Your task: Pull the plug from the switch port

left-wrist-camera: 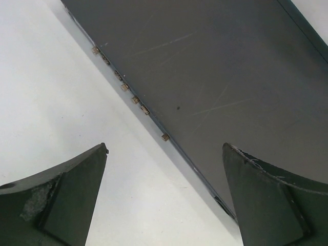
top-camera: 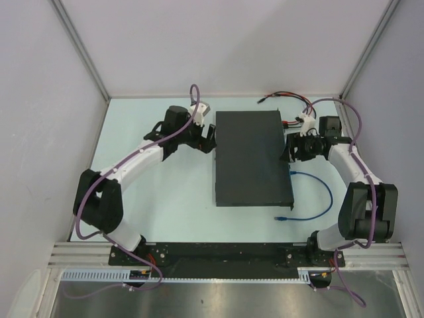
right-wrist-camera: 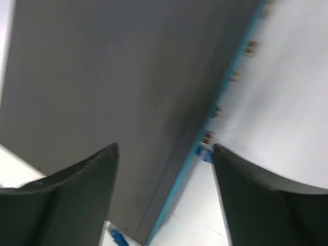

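Plug (right-wrist-camera: 205,154) at switch (top-camera: 250,158) edge seen by right wrist and top view; left pincer (left-wrist-camera: 165,149), right pincer (right-wrist-camera: 165,148) both wide.

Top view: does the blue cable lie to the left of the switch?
No, the blue cable loops out to the right of the switch.

Pale table (top-camera: 165,212). Right in the middle, lying flat: the big dark-grey switch (top-camera: 252,156). Beside its right side, a thin blue cable (top-camera: 329,199) curled in a loop on the table. The plug (top-camera: 292,173) at the switch's right edge, the loose end (top-camera: 281,218) nearer the front. By the far right corner, some red and black wires (top-camera: 285,96).
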Tool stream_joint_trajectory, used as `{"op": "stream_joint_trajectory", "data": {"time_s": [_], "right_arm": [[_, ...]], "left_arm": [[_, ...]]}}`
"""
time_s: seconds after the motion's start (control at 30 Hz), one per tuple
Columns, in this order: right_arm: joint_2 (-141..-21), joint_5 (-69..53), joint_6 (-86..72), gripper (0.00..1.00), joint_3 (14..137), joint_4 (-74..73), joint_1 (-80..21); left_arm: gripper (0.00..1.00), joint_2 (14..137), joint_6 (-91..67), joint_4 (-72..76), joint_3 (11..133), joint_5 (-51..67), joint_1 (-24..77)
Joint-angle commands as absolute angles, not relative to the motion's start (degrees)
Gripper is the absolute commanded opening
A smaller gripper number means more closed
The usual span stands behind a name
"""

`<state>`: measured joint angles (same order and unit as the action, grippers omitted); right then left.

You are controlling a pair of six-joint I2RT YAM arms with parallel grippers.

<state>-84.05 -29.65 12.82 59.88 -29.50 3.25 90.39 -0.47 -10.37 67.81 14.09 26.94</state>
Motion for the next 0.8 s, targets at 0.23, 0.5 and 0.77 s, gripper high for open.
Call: {"op": "stream_joint_trajectory", "data": {"time_s": [0.23,0.5,0.77], "right_arm": [[-88.1,-40.3,14.2,0.5,60.1,-30.1,5.0],[-79.2,-35.2,33.8,0.0,57.5,-53.7,6.3],[-80.9,-20.1,45.5,0.0,50.3,-49.5,5.6]], "left_arm": [[0.66,92.9,6.4,-17.8,70.9,32.6,24.1],[0.08,93.6,5.3,-16.9,68.5,34.5,24.0],[0.07,96.2,6.4,-18.7,68.6,34.4,24.0]]}}
